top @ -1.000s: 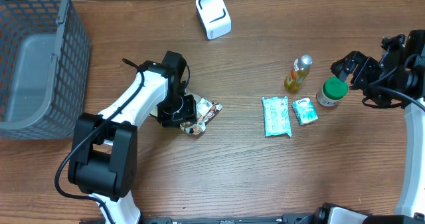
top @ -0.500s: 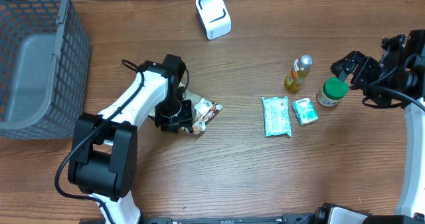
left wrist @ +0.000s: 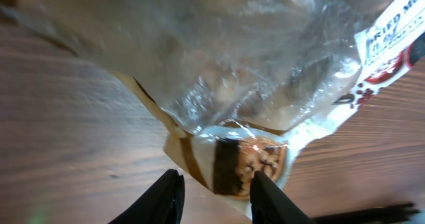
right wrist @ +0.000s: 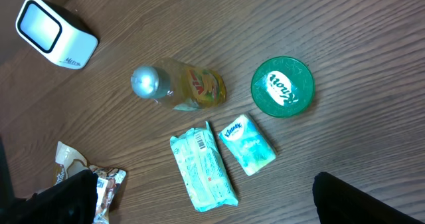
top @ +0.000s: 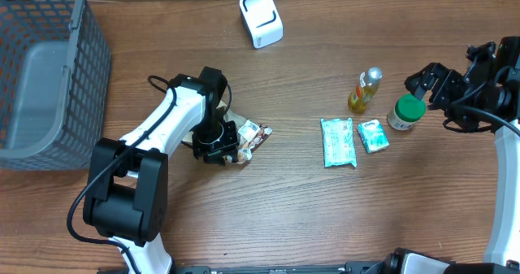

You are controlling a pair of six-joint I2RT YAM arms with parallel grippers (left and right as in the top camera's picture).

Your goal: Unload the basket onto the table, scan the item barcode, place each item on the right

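A crinkled clear snack packet (top: 252, 137) with a printed label lies on the wooden table left of centre. My left gripper (top: 218, 147) is down at its left end. In the left wrist view the packet (left wrist: 252, 84) fills the frame, and its brown-printed corner sits between the two black fingertips of the left gripper (left wrist: 216, 179). The jaws stand narrowly apart; the left finger is clear of the film. The white scanner (top: 261, 18) stands at the back. My right gripper (top: 424, 82) hovers wide open at the right, holding nothing, and looks down on the table (right wrist: 202, 194).
A grey mesh basket (top: 49, 71) fills the back left corner. Right of centre stand a yellow bottle (top: 366, 91) and a green-lidded jar (top: 406, 111). A teal wipes pack (top: 338, 141) and a small tissue pack (top: 372, 135) lie beside them.
The left gripper's jaws have narrowed around the packet's corner and it has shifted slightly over the packet's end. The right arm has not moved.
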